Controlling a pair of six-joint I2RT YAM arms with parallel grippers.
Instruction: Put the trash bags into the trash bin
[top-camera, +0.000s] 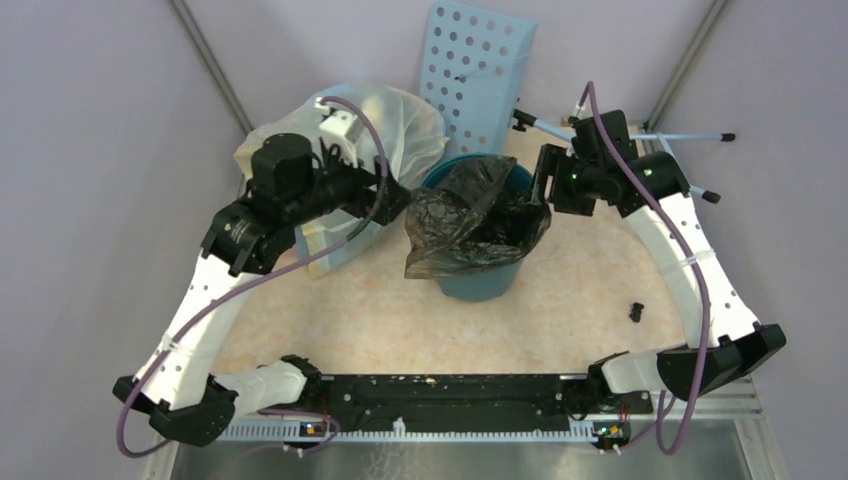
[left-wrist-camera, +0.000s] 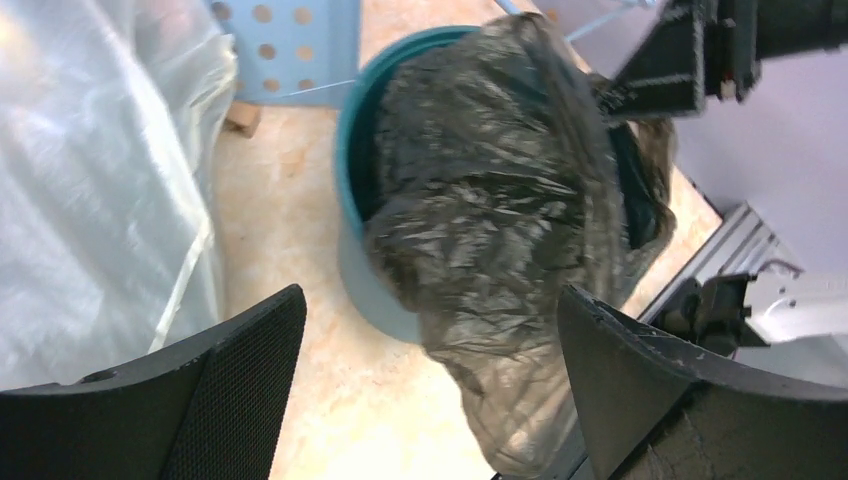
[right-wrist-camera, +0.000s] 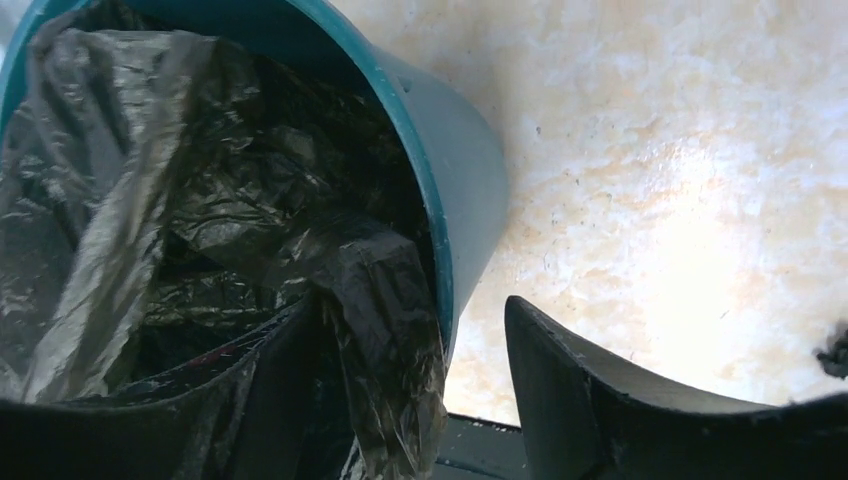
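Thin dark grey-black crinkly plastic trash bag is sitting partly inside the round teal-green plastic trash bin. Its bulk is filling the bin mouth. 1 loose flap is spilling over the near-left rim and hanging down the outer wall, not reaching the table. The bin is standing upright on the beige mottled table, near the middle toward the far side.

Right gripper is sitting at the bin's right rim with its jaws standing apart, clamping nothing. 1 finger is reaching inside the bin with bag film draping over it, the other finger is hanging outside the wall, and the rim is running between the 2.

Left gripper is hovering just left of the bin, jaws spread wide and holding nothing, pointing at the hanging flap without touching it.

Large pale translucent stuffed bag is lying behind the left arm, close to the bin's far-left side. Light blue perforated panel is leaning tilted behind the bin. Small black piece is lying on the table by the right arm, well apart from the bin.
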